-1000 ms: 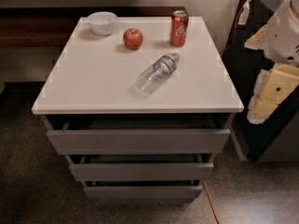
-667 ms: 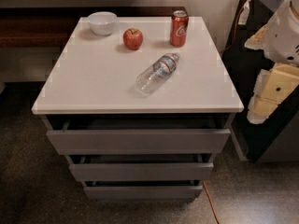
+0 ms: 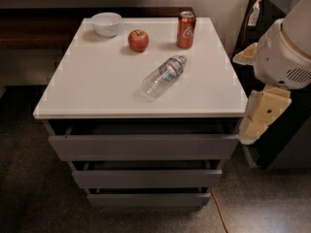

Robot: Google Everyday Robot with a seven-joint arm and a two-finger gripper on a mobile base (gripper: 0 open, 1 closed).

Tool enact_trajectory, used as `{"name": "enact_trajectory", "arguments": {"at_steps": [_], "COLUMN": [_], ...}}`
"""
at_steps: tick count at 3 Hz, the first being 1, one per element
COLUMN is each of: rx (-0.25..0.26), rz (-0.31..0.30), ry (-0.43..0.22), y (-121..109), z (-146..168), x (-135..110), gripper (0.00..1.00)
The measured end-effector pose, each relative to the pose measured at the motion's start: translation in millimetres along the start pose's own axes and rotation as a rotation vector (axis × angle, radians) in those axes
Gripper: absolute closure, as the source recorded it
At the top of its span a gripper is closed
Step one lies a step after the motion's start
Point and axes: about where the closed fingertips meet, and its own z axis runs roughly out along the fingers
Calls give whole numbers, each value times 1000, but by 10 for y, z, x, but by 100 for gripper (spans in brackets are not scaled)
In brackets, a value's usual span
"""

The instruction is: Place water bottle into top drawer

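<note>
At front, under white surface [image 3: 97, 81], top drawer [image 3: 143, 145] ajar; inside shadowed, contents unreadable. On top, L to R: white bowl [image 3: 106, 23], inside not visible; red apple [image 3: 138, 40]; water bottle [image 3: 164, 76], clear ribbed plastic, lying on side mid-surface, cap twd soda can [image 3: 186, 29]. Far R, higher than surface: gripper [image 3: 262, 113], cream blocks; open, empty.

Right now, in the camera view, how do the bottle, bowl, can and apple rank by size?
1. Bottle, clearly largest.
2. Bowl and can: about alike, the bowl wider, the can taller.
3. Apple, smallest.
The gripper hangs higher than the table top, off its right front corner.
</note>
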Motion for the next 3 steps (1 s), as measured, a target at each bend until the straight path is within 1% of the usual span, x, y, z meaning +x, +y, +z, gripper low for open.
{"name": "enact_trajectory", "arguments": {"at_steps": [1, 2, 3], "rx": [-39, -46, -32], "rz": [-93, -173, -217], "ry": [-69, -98, -82], "y": [247, 445, 557], "z": [248, 510, 774], "x": [-229, -347, -368], "gripper": [0, 0, 0]}}
